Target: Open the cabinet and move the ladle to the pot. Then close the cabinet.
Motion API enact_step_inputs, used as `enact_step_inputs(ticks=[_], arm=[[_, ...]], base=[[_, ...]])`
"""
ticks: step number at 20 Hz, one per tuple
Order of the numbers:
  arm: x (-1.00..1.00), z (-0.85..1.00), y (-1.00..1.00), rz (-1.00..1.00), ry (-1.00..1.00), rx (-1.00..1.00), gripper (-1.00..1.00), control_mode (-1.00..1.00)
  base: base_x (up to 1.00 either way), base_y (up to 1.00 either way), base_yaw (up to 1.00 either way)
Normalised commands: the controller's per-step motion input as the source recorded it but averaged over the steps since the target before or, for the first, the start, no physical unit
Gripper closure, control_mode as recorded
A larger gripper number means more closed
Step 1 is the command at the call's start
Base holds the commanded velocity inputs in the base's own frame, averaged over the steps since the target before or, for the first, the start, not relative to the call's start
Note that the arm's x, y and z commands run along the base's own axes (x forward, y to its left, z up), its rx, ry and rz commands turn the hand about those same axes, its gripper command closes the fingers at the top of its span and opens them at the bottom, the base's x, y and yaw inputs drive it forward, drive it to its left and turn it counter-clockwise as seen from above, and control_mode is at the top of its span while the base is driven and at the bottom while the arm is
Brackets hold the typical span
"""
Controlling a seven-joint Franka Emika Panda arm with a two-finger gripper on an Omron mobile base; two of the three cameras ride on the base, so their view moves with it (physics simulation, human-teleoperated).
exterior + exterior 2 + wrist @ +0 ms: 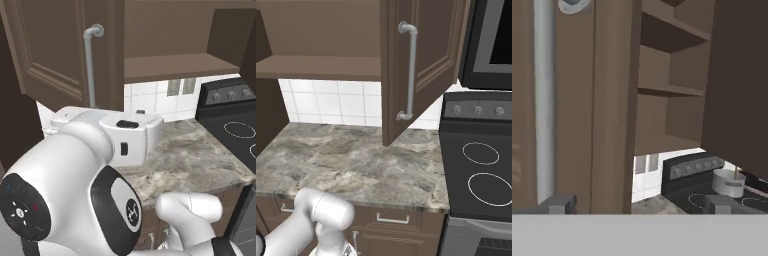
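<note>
Left base view: you see the cabinet [175,55] standing open, its left door [55,50] swung toward you with the silver bar handle [90,65] upright on it. The bottom shelf [177,66] lies bare above the marbled counter [200,155]. The stove [235,125] sits at the right.

Right base view: you see the right door [426,60] swung out over the counter, its handle [411,70] vertical. The stove's two ring burners [483,170] lie at the right, beyond the counter's edge.

Hand view: you look past the left door's edge into the open shelves. The gripper [639,205] has its fingertips [559,202] spread wide, holding nothing. The grey pot [729,182] stands on the stove at the far right, a thin brown stem [735,171] rising from it; whether this is the ladle you cannot tell.
</note>
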Motion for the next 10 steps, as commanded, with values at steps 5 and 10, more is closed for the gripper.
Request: enact_step_inputs(ticks=[5, 10], arm=[[0.33, -0.01, 0.17, -0.25, -0.11, -0.01, -1.00, -1.00], [0.20, 0.00, 0.15, -0.22, -0.10, 0.00, -1.00, -1.00]], base=[[0.00, 0.00, 0.00], [0.00, 0.00, 0.00]])
